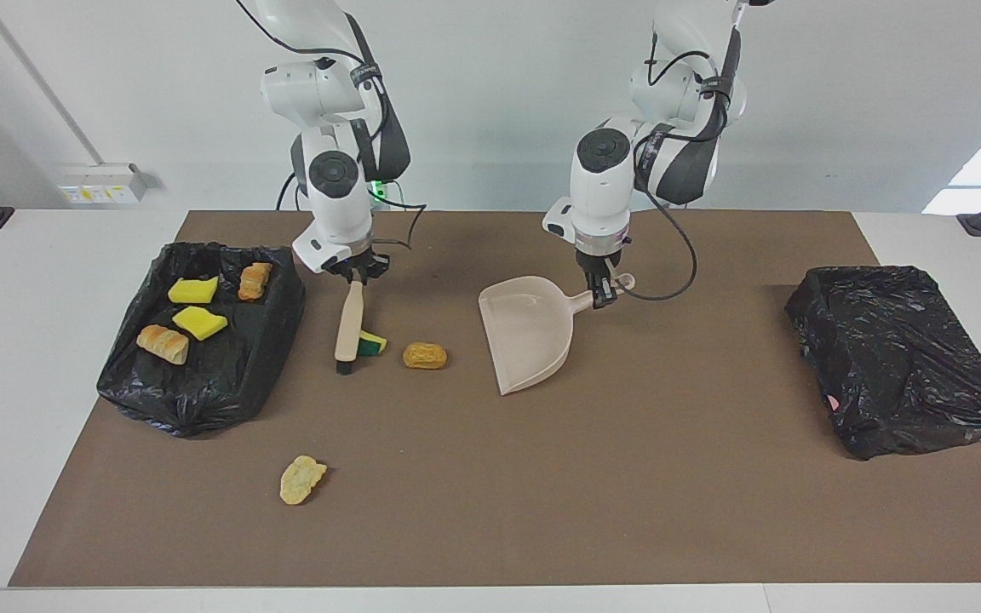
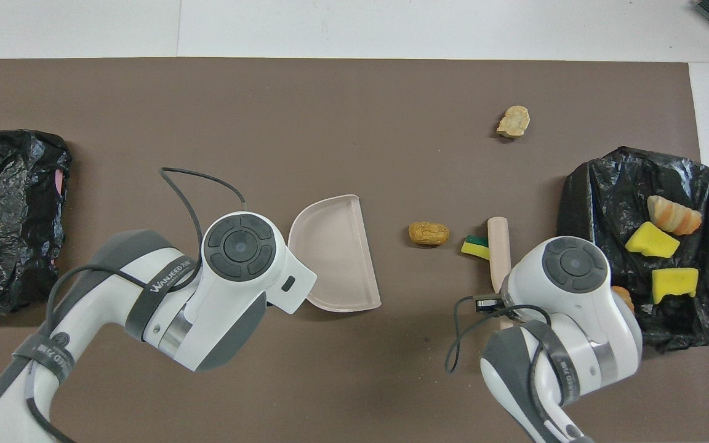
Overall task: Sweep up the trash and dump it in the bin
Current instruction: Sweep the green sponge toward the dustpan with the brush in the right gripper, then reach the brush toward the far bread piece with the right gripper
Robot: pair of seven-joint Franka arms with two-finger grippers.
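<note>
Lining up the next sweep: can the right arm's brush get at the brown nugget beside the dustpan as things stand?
Probably yes. The brush in the right gripper stands beside the green-and-yellow sponge piece; only that piece lies between it and the brown nugget.

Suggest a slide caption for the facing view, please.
Right hand sweeps green-and-yellow sponge piece with brush toward left hand's dustpan.
</note>
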